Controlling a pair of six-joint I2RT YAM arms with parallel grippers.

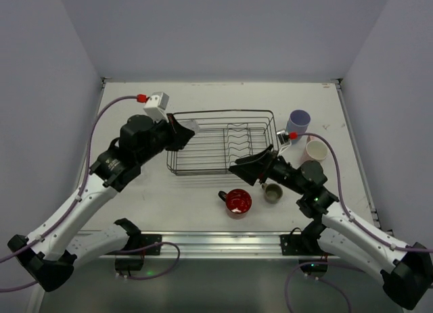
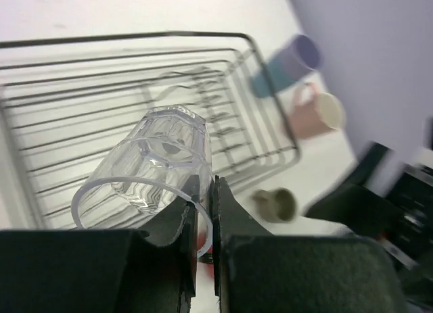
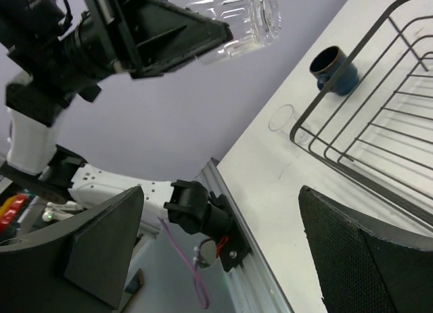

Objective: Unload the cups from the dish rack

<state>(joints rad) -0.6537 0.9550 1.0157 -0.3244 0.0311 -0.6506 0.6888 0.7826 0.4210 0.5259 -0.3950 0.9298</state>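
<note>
My left gripper (image 2: 205,191) is shut on the rim of a clear glass (image 2: 152,167), pinching its wall and holding it tilted above the dish rack (image 2: 67,103). From above, the left gripper (image 1: 184,134) hangs over the left end of the dish rack (image 1: 220,117). The right gripper (image 1: 237,167) stands open and empty at the rack's front edge. In the right wrist view that gripper (image 3: 223,252) has wide-spread jaws, the held glass (image 3: 243,19) shows high up, and a dark blue cup (image 3: 335,69) sits on the table beside the rack (image 3: 379,110).
On the table in front of the rack stand a red mug (image 1: 238,201) and an olive cup (image 1: 272,192). To the rack's right are a lavender tumbler (image 1: 298,122) and a pink cup (image 1: 315,151). Walls enclose the table on three sides.
</note>
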